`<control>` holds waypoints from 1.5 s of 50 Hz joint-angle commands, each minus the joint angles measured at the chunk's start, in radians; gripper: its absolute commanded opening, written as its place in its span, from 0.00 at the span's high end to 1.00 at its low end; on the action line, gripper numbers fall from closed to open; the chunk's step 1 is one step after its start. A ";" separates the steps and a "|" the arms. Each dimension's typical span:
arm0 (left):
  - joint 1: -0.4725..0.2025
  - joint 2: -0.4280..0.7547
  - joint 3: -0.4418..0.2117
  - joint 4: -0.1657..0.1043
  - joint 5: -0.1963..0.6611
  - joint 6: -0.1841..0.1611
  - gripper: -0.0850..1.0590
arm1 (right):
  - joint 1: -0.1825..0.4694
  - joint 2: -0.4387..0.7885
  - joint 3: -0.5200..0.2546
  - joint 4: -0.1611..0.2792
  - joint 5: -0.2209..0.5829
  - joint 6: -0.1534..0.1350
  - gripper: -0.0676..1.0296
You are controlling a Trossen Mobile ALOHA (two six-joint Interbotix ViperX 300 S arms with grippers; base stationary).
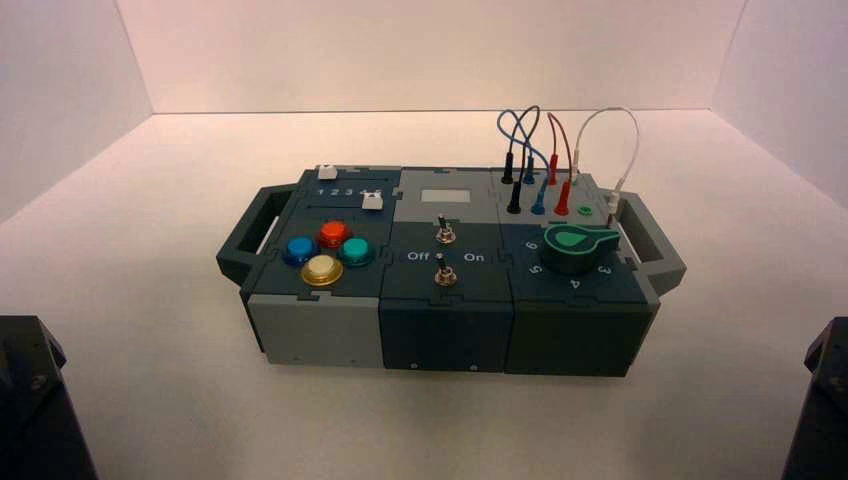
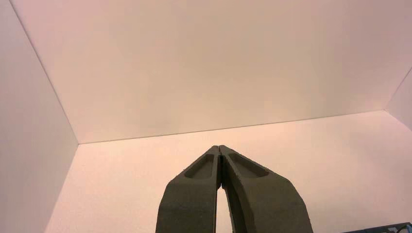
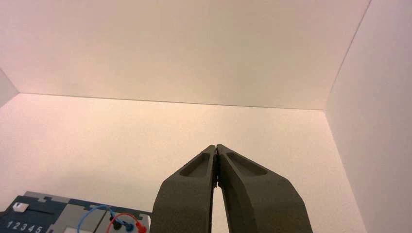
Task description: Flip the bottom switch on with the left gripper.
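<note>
The box stands mid-table. On its middle panel are two small silver toggle switches between the words Off and On; the bottom switch is the nearer one, the other sits behind it. My left gripper is shut and empty, parked high at the left, far from the box; only a dark part of that arm shows in the high view. My right gripper is shut and empty, parked at the right, its arm at the frame's edge.
On the box: blue, red, teal and yellow buttons at the left, white sliders behind them, a green rotary knob at the right, plugged wires at the back right. White walls enclose the table.
</note>
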 commanded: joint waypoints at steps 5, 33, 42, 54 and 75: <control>0.005 0.000 -0.017 0.003 -0.008 0.005 0.95 | -0.005 0.003 -0.017 0.005 -0.005 0.003 0.96; -0.034 0.014 -0.078 -0.009 0.221 -0.005 0.95 | 0.002 0.011 -0.034 0.029 0.107 0.008 0.96; -0.104 0.032 -0.141 -0.044 0.449 -0.035 0.95 | 0.002 0.014 -0.041 0.040 0.207 0.009 0.96; -0.187 0.054 -0.186 -0.149 0.641 -0.061 0.95 | 0.002 0.077 -0.092 0.107 0.396 0.009 0.96; -0.239 0.078 -0.173 -0.229 0.727 -0.080 0.95 | 0.017 0.348 -0.120 0.247 0.558 0.005 0.96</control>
